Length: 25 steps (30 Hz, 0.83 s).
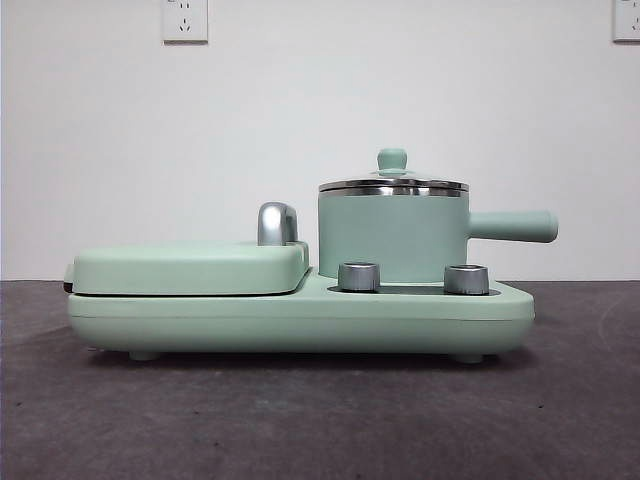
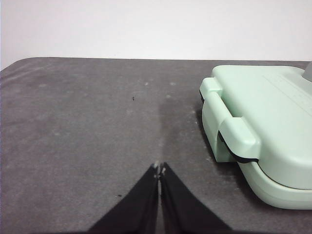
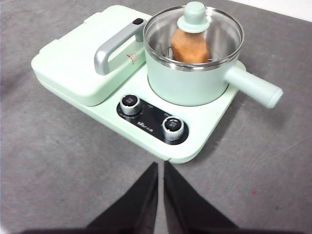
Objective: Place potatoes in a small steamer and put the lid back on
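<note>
The small steamer [image 1: 393, 238] [image 3: 187, 83], a mint-green pot with a side handle, stands on the right half of the cooker base [image 1: 300, 315]. Its glass lid [image 3: 194, 29] with the green knob [image 1: 392, 159] rests on the steel rim. Through the glass I see the orange-brown potato [image 3: 190, 46] inside the pot. My right gripper [image 3: 161, 168] hangs shut above the table in front of the cooker's knobs, holding nothing. To the left of the cooker, my left gripper [image 2: 159, 169] is shut and empty over the bare mat.
The flat mint-green griddle cover [image 1: 190, 268] [image 2: 263, 117] with a steel handle [image 3: 113, 46] lies closed on the cooker's left half. Two steel knobs [image 1: 359, 276] [image 1: 466, 279] sit on the base front. Grey mat surrounds the cooker; a white wall stands behind.
</note>
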Motion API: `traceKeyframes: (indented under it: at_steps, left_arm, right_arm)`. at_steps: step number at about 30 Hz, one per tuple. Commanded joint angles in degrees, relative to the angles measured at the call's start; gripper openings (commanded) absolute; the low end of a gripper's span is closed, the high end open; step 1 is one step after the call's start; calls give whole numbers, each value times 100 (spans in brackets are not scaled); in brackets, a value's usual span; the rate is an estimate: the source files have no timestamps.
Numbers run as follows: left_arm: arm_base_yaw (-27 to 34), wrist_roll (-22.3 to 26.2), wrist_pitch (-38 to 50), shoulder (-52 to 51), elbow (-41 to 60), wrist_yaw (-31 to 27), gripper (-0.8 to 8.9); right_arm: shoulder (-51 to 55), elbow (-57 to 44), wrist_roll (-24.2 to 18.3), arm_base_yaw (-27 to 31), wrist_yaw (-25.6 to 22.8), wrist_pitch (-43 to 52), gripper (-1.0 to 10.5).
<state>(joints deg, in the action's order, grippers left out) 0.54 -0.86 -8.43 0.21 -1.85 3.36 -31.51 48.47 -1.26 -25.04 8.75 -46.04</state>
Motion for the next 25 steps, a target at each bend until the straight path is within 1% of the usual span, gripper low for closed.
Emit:
traceKeyframes:
  at_steps: [1, 3, 5, 8, 9, 12, 16, 20, 23, 24, 25]
  left_arm:
    - [4, -9, 70, -2, 111, 7, 6]
    - [4, -9, 72, -2, 111, 7, 6]
    - [4, -9, 70, -2, 111, 7, 6]
    - [4, -9, 70, -2, 111, 7, 6]
    - [4, -9, 70, -2, 111, 4, 6]
    - [4, -9, 70, -2, 111, 4, 6]
    - [4, -9, 70, -2, 111, 7, 6]
    - [4, -9, 70, -2, 111, 7, 6]
    - [4, -9, 70, -2, 111, 7, 6]
    - [4, -9, 72, -2, 111, 7, 6]
    - [4, -9, 68, -2, 111, 7, 6]
  right_arm:
    - [94, -31, -420, 87, -20, 98, 16]
    - [323, -297, -597, 245, -20, 448, 16]
    - [660, -774, -695, 470, -22, 1043, 16]
    - [1235, -1711, -706, 815, -46, 1952, 16]
    - [1419, -2050, -704, 914, -129, 2203, 16]
    - [1875, -2935, -669, 1152, -166, 2780, 16]
    - [2404, -3783, -560, 1325, -136, 3130, 16]
    - [2820, -4275, -557, 1434, -138, 3316, 16]
    - [3167, -4625, -498, 1491, -131, 3648, 16]
    - [3128, -4754, -444, 1506, -129, 3886, 16]
    - [3130, -4780, -393, 1526, -133, 3873, 16]
